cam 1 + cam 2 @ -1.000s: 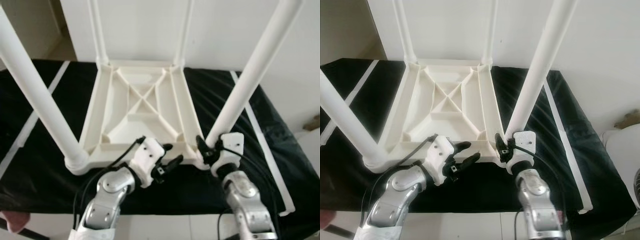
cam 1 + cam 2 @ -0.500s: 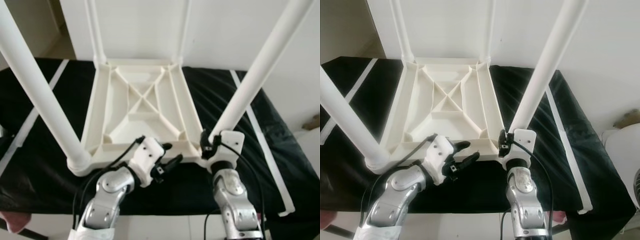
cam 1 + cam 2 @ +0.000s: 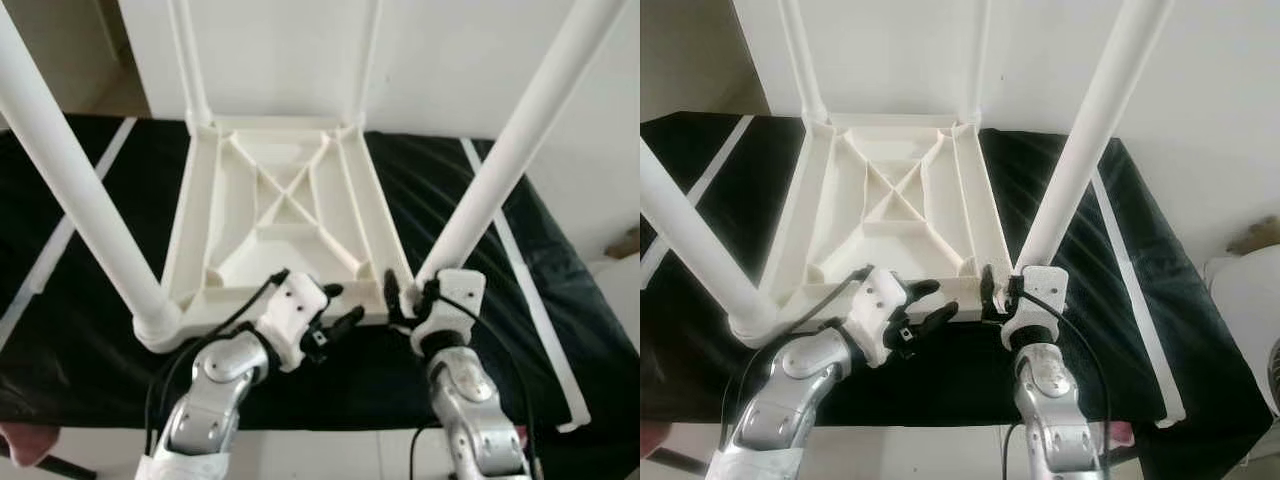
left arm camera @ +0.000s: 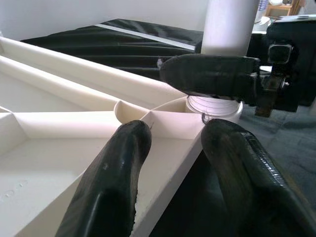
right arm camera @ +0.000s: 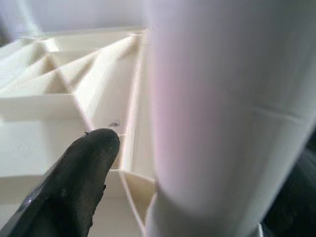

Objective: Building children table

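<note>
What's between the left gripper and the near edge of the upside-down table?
Nothing visible. The left gripper is open, its fingers straddling the near rim of the upturned table. The right gripper is beside the near right leg.

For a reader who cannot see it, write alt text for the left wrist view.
The left gripper straddles the near rim of the upturned white plastic table, its two black fingers open. Just beyond, the right gripper sits by the base of a white table leg on a black cloth.
</note>
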Motion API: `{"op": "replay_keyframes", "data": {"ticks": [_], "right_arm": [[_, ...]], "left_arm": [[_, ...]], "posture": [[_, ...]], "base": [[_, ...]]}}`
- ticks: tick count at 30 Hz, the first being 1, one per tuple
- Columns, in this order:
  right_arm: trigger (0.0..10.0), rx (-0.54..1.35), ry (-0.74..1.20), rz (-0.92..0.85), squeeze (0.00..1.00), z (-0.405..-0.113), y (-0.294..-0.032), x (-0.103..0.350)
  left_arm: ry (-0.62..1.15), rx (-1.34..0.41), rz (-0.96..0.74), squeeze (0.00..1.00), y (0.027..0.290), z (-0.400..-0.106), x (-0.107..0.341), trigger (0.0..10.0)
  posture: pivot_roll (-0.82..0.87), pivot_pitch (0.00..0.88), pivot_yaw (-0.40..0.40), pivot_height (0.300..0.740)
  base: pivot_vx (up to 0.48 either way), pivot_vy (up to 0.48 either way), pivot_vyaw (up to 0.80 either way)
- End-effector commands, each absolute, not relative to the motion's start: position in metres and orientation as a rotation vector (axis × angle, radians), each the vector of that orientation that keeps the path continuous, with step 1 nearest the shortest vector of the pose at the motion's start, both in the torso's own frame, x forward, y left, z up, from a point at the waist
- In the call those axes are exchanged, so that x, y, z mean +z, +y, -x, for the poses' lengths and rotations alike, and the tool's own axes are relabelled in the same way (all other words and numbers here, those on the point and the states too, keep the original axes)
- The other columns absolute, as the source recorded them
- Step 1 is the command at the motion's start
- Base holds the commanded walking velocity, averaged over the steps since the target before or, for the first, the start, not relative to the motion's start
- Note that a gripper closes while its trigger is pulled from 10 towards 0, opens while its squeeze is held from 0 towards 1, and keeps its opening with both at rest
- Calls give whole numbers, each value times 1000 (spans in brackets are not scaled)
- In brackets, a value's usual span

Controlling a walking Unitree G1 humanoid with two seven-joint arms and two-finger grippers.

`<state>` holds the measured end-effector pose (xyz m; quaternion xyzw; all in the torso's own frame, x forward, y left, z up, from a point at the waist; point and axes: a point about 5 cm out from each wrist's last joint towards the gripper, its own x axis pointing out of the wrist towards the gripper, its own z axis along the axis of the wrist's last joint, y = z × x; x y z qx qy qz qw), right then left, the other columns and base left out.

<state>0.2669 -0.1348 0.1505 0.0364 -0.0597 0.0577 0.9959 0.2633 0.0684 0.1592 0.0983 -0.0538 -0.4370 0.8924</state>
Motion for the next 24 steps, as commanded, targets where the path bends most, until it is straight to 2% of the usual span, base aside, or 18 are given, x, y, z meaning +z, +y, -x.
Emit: {"op": "replay_keyframes", "data": {"ticks": [1,8,16,24], "right_arm": [[10000,155,-127,-86,0,-264,-137,151],[10000,369,-172,-17,0,-266,-140,159],[10000,401,-158,64,0,-278,-159,160],[10000,544,-100,155,0,-283,-171,151]], "left_arm": [[-100,-827,-197,0,70,-265,156,10000],[-109,-842,-195,0,66,-264,157,10000],[-119,-834,-180,0,63,-264,159,10000],[-125,-842,-181,0,61,-265,160,10000]], "posture": [[-98,87,-33,740],[-100,90,-47,740],[-102,91,-50,740],[-101,89,-46,740]], "base": [[0,0,0],[0,0,0],[0,0,0],[0,0,0]]}}
